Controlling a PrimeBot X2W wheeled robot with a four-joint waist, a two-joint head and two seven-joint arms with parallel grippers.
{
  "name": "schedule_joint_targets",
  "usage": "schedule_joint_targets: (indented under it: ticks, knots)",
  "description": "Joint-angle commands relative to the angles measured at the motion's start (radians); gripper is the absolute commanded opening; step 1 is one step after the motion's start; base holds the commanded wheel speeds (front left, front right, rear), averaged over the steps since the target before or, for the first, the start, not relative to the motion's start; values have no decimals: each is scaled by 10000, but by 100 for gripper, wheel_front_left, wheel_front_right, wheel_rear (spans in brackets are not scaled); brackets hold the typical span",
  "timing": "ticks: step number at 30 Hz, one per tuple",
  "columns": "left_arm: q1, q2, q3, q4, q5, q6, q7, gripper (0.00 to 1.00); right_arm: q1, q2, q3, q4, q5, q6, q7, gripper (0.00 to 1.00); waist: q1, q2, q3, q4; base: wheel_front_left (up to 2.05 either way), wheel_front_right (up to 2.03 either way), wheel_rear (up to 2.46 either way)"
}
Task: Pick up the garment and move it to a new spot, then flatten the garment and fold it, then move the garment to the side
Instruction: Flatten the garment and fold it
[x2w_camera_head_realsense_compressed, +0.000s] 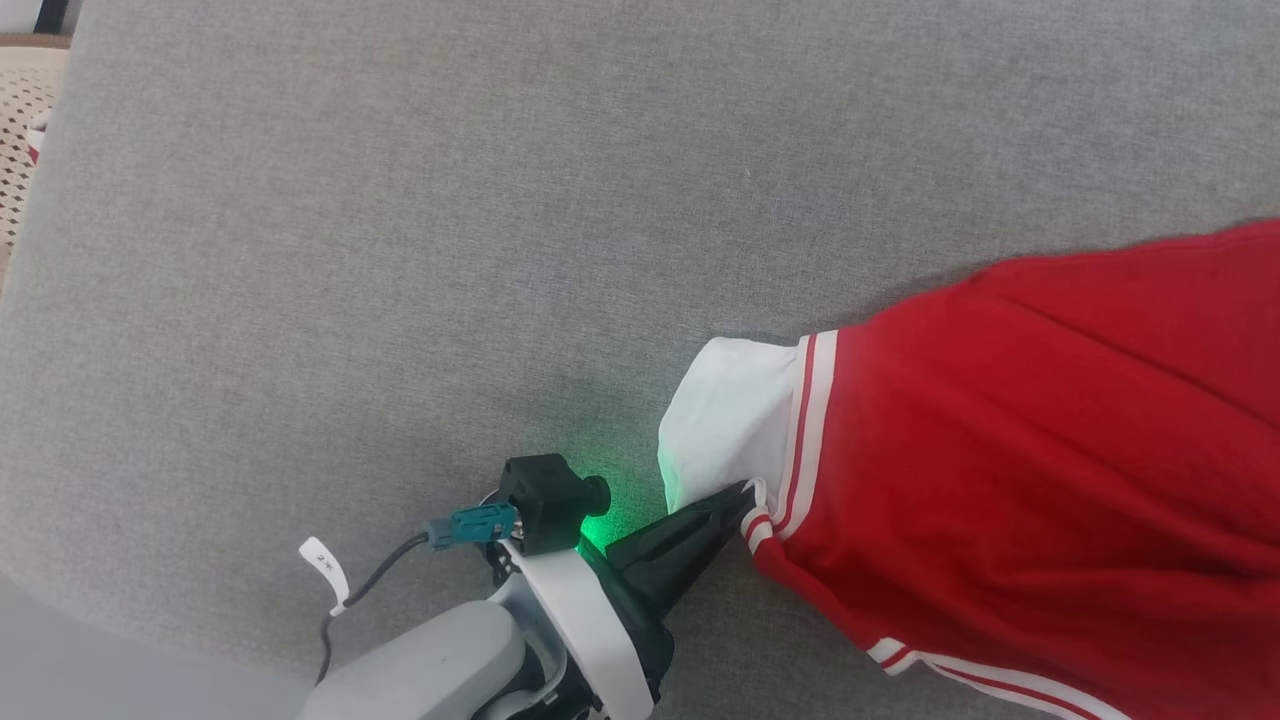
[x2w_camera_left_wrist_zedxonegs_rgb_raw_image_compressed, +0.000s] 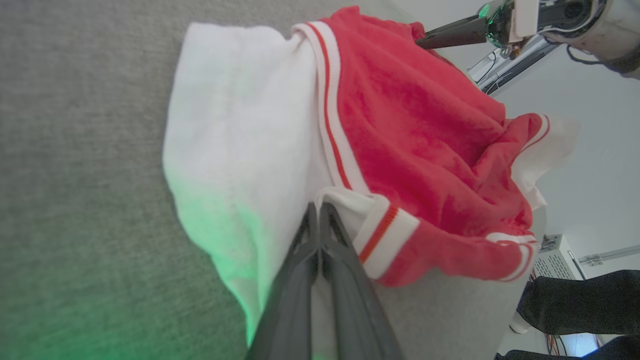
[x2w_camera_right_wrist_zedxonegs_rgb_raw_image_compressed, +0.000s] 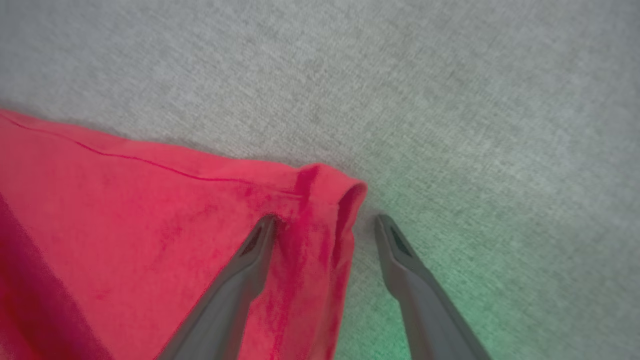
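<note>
A: Where was the garment found?

B: The garment (x2w_camera_head_realsense_compressed: 1000, 450) was seen lying on the grey surface (x2w_camera_head_realsense_compressed: 400, 250), at the lower right of the head view, cut off by the right and bottom edges. A white sleeve (x2w_camera_head_realsense_compressed: 725, 410) was turned towards the left and joined to the red body by striped trim (x2w_camera_head_realsense_compressed: 808, 420).

A: And how was the left gripper set?

B: The left gripper (x2w_camera_head_realsense_compressed: 745, 492) was clamped tight, its fingers (x2w_camera_left_wrist_zedxonegs_rgb_raw_image_compressed: 295, 280) pressed together. A pinch of the garment's white cloth was caught at the tips, just beside the trim at the sleeve's lower edge. A green glow (x2w_camera_head_realsense_compressed: 610, 505) was cast on the surface and the sleeve beside it.

A: Was the cloth lifted there?

B: That could not be told. In the left wrist view the red body was seen bunched in folds behind the sleeve.

A: And the right gripper?

B: The right gripper (x2w_camera_right_wrist_zedxonegs_rgb_raw_image_compressed: 325, 222) was spread wide, with nothing grasped. A folded corner of the red hem (x2w_camera_right_wrist_zedxonegs_rgb_raw_image_compressed: 345, 200) was framed between its fingers. One finger was placed over red cloth and the other over bare surface. Whether the cloth was touched could not be told.
</note>
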Motion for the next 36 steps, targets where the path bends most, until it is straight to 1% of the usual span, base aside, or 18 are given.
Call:
schedule_joint_targets:
  ticks: [1,2,3,4,5,10,12,16,20,24,26,32,33,34,35,36]
  knots:
    - [16,-34,-22,418,-70,-26,61,0,323,381,480,150,-65,4,285,100,0,-1,5,6,0,0,0]
    - [26,-75,-2,483,-63,-50,58,0,374,418,617,156,-146,4,407,59,0,-1,-12,5,0,0,0]
    - [48,-100,33,554,-71,-61,54,0,393,454,746,111,-168,7,505,29,0,-1,-40,-7,0,0,0]
    - [80,-119,80,630,-86,-73,51,0,391,508,776,118,-122,28,455,9,0,-1,-78,-30,0,0,0]
    - [145,-131,248,781,-183,-96,45,0,289,606,721,169,-71,27,199,0,0,-1,-189,-91,0,0,0]
    - [-149,121,872,834,-430,-165,29,0,-371,767,31,720,54,1,-902,0,0,-1,-564,-289,0,0,0]
    - [-465,224,1010,701,-600,-186,19,0,-603,1003,-216,1029,188,2,-1339,0,0,-1,-711,-421,0,0,0]
    - [-1600,518,1356,456,-1129,-197,70,0,-1290,1491,-806,1899,148,1,-2216,0,0,-1,-812,-735,0,0,0]
    - [-3255,714,1929,912,-1841,-200,396,0,-2314,1999,-1404,2950,-34,2,-2903,0,0,-1,-649,-1083,0,0,0]
    - [-5219,607,2804,2068,-2524,-200,607,0,-3644,2610,-1935,4115,-435,1,-3621,0,0,-1,-368,-1508,0,0,0]
    - [-6282,403,3310,2902,-2858,-200,657,0,-4331,2987,-2171,4791,-670,-7,-4028,0,0,-1,-210,-1710,0,0,0]
    - [-9557,130,4458,5267,-2761,-45,321,0,-6404,3986,-2737,6563,-1179,-27,-5273,0,0,-1,65,-2249,0,0,0]
    - [-10028,84,4650,5526,-2712,-48,227,0,-6680,4105,-2809,6798,-1225,-46,-5477,0,0,-1,68,-2313,0,0,0]
    - [-10028,84,4650,5526,-2712,-48,227,0,-6680,4105,-2809,6798,-1225,-46,-5477,0,0,-1,68,-2313,0,0,0]
    - [-10773,-6,4998,5920,-2644,-79,69,0,-7111,4309,-2875,7165,-1310,-52,-5734,0,0,-1,48,-2396,0,0,0]
    - [-10773,-6,4998,5920,-2644,-79,69,0,-7111,4309,-2875,7165,-1310,-52,-5734,0,0,-1,48,-2396,0,0,0]
